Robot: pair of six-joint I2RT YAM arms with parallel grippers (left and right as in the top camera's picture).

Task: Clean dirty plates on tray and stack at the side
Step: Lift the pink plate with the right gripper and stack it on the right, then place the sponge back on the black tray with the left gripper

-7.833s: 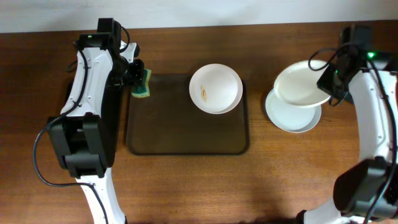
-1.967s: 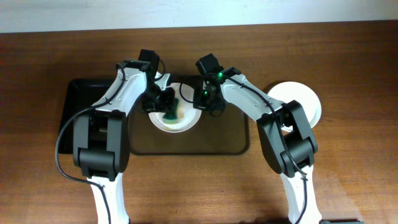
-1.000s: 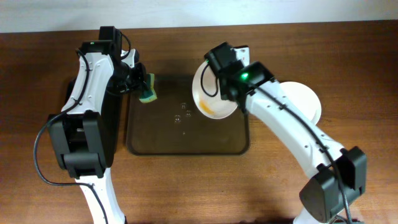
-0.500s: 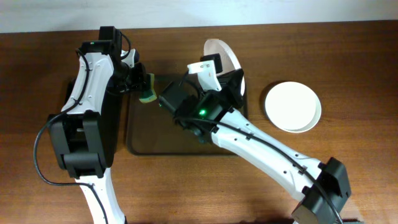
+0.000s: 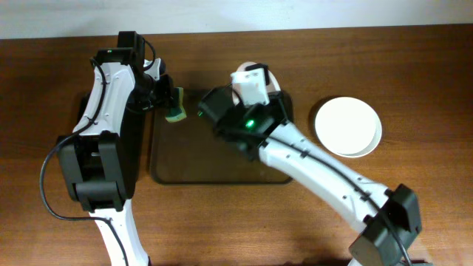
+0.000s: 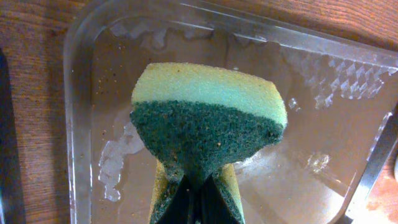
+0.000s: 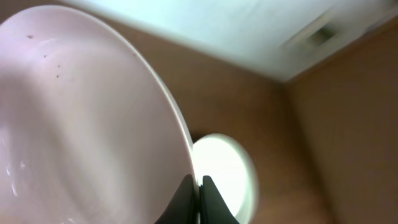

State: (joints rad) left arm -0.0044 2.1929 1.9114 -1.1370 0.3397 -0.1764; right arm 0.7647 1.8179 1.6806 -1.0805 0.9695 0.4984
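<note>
Right claw (image 7: pixel 198 190): clenched on the rim of one plate, pinching its edge at the lower middle of the wrist view
Held plate (image 7: pixel 93 124): tipped up on edge and lifted off the tray, upper middle of the overhead frame; a few dark specks on its face
Handling, as judged: stiff and light, glazed and probably wet, so apt to slip or swing in a rim pinch; brittle if dropped; the rim is the only hold on offer
Tray (image 5: pixel 192 159): under the right arm, centre of the frame; no plate seen on its uncovered part
Stacked plates (image 5: pixel 348 126): on the table to the right of the tray, well apart from the right claw
Left claw (image 6: pixel 198 198): closed on the sponge (image 6: pixel 205 124), over the tray's upper left corner, wet streaks beneath
</note>
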